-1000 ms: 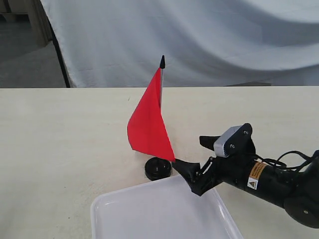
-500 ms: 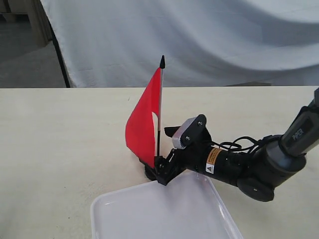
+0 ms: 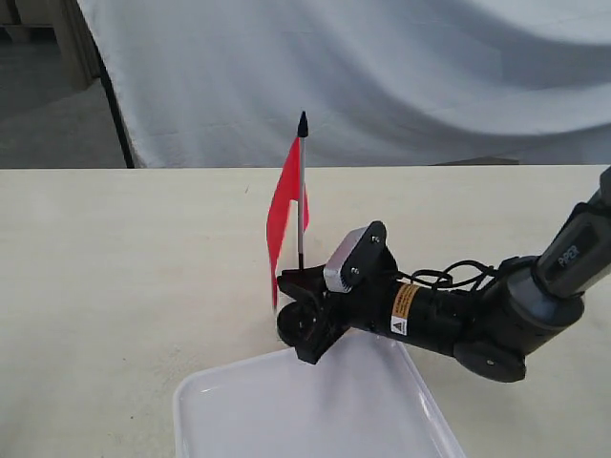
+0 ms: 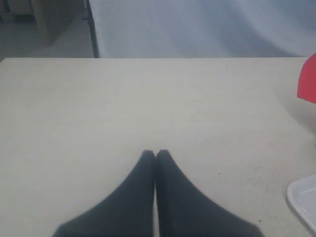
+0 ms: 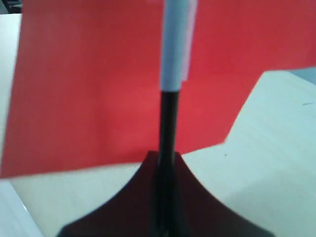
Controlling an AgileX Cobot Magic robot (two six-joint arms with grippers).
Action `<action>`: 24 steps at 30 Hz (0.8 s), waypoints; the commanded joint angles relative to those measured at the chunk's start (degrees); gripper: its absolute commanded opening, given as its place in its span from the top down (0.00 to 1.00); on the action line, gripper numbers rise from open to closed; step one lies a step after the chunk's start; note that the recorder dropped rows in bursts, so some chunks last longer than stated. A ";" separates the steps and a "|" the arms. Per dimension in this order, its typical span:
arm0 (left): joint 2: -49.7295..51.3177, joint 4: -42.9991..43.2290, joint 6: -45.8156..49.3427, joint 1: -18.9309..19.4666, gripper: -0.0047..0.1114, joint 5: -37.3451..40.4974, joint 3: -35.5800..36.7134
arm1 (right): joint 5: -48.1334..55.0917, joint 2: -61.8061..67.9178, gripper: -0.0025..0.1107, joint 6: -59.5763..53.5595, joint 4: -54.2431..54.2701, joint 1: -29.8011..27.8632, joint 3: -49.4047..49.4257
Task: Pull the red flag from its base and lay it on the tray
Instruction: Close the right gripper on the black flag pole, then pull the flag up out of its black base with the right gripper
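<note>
Right gripper [image 5: 167,160] jaws pinched narrow on the black lower end of the pole of the red flag [image 3: 280,210]; the flag stands upright at frame centre, apparently seated in the base [image 3: 288,329], just above the tray [image 3: 267,410]. Left gripper [image 4: 155,157] jaws pressed together on nothing, over the table [image 4: 74,108]. Risk: nothing pins the base, so a tight socket may lift it with the pole, and a slanted pull may let the thin pole slip.
</note>
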 commanded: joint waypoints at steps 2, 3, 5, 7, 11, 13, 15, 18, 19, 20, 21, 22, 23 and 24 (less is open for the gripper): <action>-0.06 -0.01 0.08 -0.25 0.96 -0.15 0.09 | 2.51 -9.13 0.98 -1.30 -1.59 -0.43 2.26; -0.06 -0.01 0.08 -0.25 0.96 -0.15 0.09 | 5.29 -11.51 0.98 -1.94 -1.59 -0.43 2.78; -0.06 -0.01 0.08 -0.25 0.96 -0.15 0.09 | 12.08 -16.03 0.98 -3.16 -2.00 -0.43 3.42; -0.06 -0.01 0.08 -0.25 0.96 -0.15 0.09 | 21.38 -21.10 0.98 -4.60 -3.56 -0.43 3.70; -0.06 -0.01 0.08 -0.25 0.96 -0.15 0.09 | 41.25 -29.74 0.98 -5.46 -7.87 -0.43 3.70; -0.06 -0.01 0.08 -0.25 0.96 -0.15 0.09 | 48.50 -33.41 0.98 -5.76 -9.30 -0.43 3.70; -0.06 -0.01 0.08 -0.25 0.96 -0.15 0.09 | 56.53 -36.31 0.98 -6.84 -11.34 0.25 3.70; -0.06 -0.01 0.08 -0.25 0.96 -0.15 0.09 | 70.58 -39.67 0.98 -9.83 -14.89 3.53 3.70; -0.06 -0.01 0.08 -0.25 0.96 -0.15 0.09 | 74.60 -40.51 0.98 -11.98 -15.41 4.96 3.70; -0.06 -0.01 0.08 -0.25 0.96 -0.15 0.09 | 78.02 -41.18 0.98 -13.82 -15.94 6.40 3.70; -0.06 -0.01 0.08 -0.25 0.96 -0.15 0.09 | 80.35 -41.61 0.98 -15.04 -16.04 7.53 3.70; -0.06 -0.01 0.08 -0.25 0.96 -0.15 0.09 | 82.55 -41.84 0.98 -16.26 -16.16 8.89 3.70; -0.06 -0.01 0.08 -0.25 0.96 -0.15 0.09 | 84.46 -42.31 0.98 -16.90 -16.16 10.19 3.70; -0.06 -0.01 0.08 -0.25 0.96 -0.15 0.09 | 85.67 -42.47 0.98 -16.90 -16.16 11.20 3.70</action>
